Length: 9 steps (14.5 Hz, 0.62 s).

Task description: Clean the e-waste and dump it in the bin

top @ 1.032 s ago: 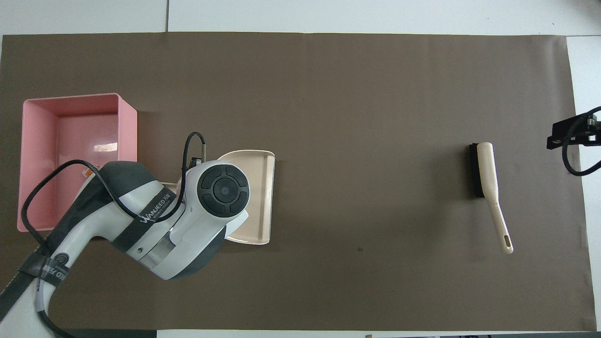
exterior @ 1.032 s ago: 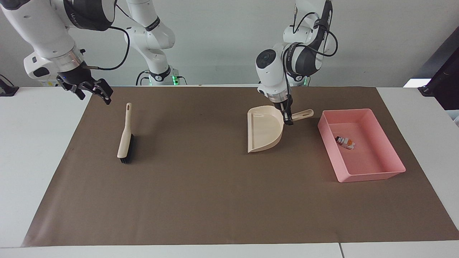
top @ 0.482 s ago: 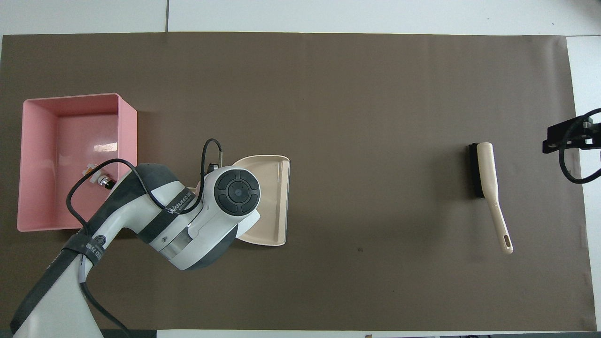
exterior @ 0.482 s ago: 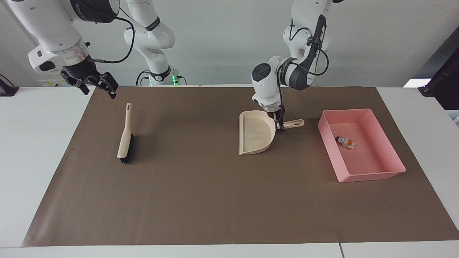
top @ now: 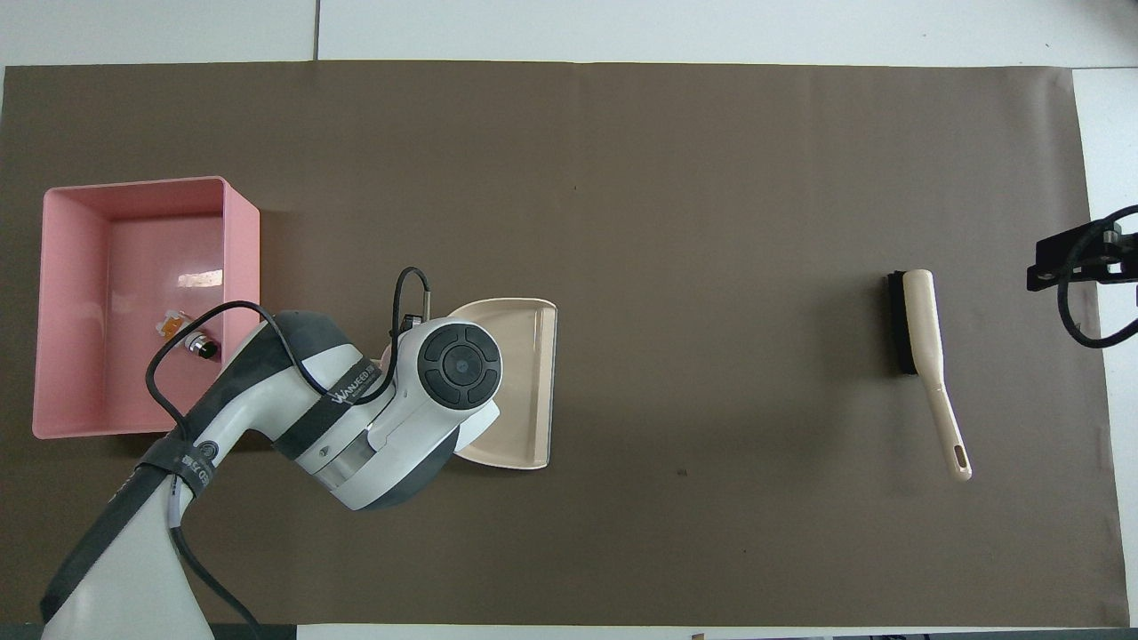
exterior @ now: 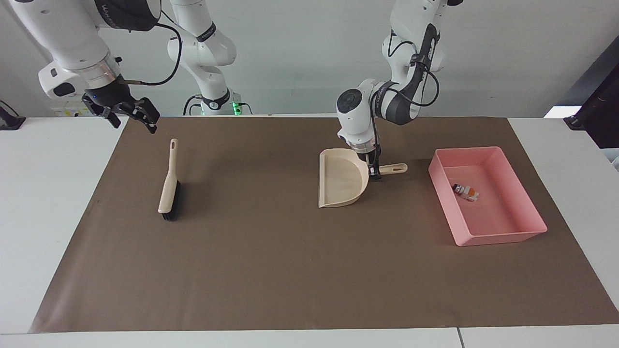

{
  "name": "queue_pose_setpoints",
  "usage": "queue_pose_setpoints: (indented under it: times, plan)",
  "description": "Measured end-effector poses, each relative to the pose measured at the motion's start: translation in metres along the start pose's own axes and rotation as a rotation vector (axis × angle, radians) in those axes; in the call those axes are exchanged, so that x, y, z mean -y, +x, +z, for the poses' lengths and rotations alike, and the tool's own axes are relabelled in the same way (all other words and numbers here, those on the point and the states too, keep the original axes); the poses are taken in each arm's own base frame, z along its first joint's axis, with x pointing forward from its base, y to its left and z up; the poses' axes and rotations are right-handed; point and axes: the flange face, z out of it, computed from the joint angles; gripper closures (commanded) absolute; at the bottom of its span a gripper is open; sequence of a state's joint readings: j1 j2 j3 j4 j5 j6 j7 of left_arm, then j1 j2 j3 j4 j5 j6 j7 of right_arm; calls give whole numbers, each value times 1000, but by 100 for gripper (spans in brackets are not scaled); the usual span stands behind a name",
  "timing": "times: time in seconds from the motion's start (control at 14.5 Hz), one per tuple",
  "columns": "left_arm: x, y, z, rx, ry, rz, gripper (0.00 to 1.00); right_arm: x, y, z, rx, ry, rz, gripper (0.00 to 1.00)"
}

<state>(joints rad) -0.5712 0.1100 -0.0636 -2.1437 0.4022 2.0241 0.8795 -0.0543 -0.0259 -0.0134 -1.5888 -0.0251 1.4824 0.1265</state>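
The dustpan point(exterior: 341, 180) has been carried away from the bin point(exterior: 524, 231) and set down on the desk point(exterior: 271, 270), gripped at its handle by the left tool point(exterior: 374, 171). The e-waste point(exterior: 465, 191) lies in the bin, so the job looks nearly done. The right tool point(exterior: 126, 117) is held open over the desk's end, near the brush point(exterior: 168, 186).

- The scraps point(exterior: 465, 191), one white with orange marks, one small and dark, lie together inside the bin.
- The bin point(exterior: 518, 236), a shallow pink tray, sits at the left arm's end of the worktop.
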Motion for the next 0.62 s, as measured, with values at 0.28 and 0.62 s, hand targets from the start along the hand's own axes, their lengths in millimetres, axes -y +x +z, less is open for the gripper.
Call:
queue_pose_setpoints:
  times: [0.28, 0.62]
  plan:
    - [5, -27, -26, 16, -3, -109, 9, 6, -1, 0, 1, -1, -12, 0]
    - [12, -106, -42, 32, -31, -606, 2, 7, -1, 0, 1, -1, -12, 0]
